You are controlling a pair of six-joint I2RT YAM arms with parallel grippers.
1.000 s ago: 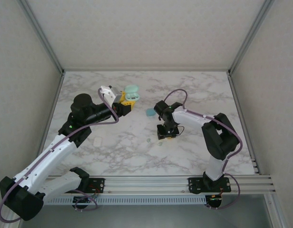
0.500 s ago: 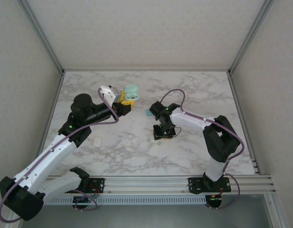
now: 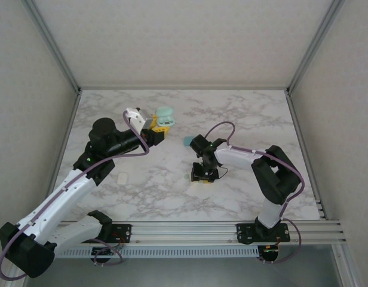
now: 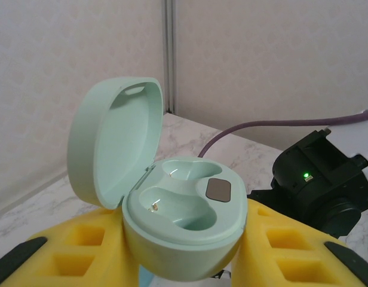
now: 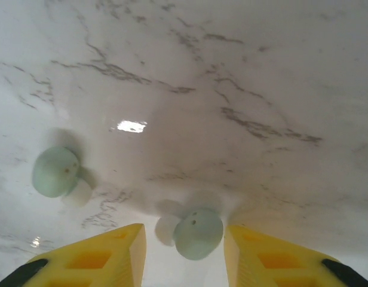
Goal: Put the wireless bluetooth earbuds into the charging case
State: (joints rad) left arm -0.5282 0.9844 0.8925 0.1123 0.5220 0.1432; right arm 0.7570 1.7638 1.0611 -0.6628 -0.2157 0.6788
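My left gripper (image 3: 157,128) is shut on the pale mint charging case (image 3: 164,116), holding it above the far-left part of the table. In the left wrist view the case (image 4: 183,224) sits between the yellow fingers (image 4: 82,251) with its lid up and both sockets empty. My right gripper (image 3: 201,177) points down at the table's middle. In the right wrist view it (image 5: 184,257) is open, with a mint earbud (image 5: 198,233) lying on the marble between its fingers, touching neither. A second mint earbud (image 5: 55,172) lies to the left.
A small teal object (image 3: 188,141) lies on the marble table (image 3: 244,113) just beyond the right wrist. A small white rounded thing (image 3: 122,178) lies near the left arm. Frame posts and walls enclose the table on three sides.
My right gripper has moved left and toward the near edge, coming down over the earbuds. The left arm and the case have stayed still.
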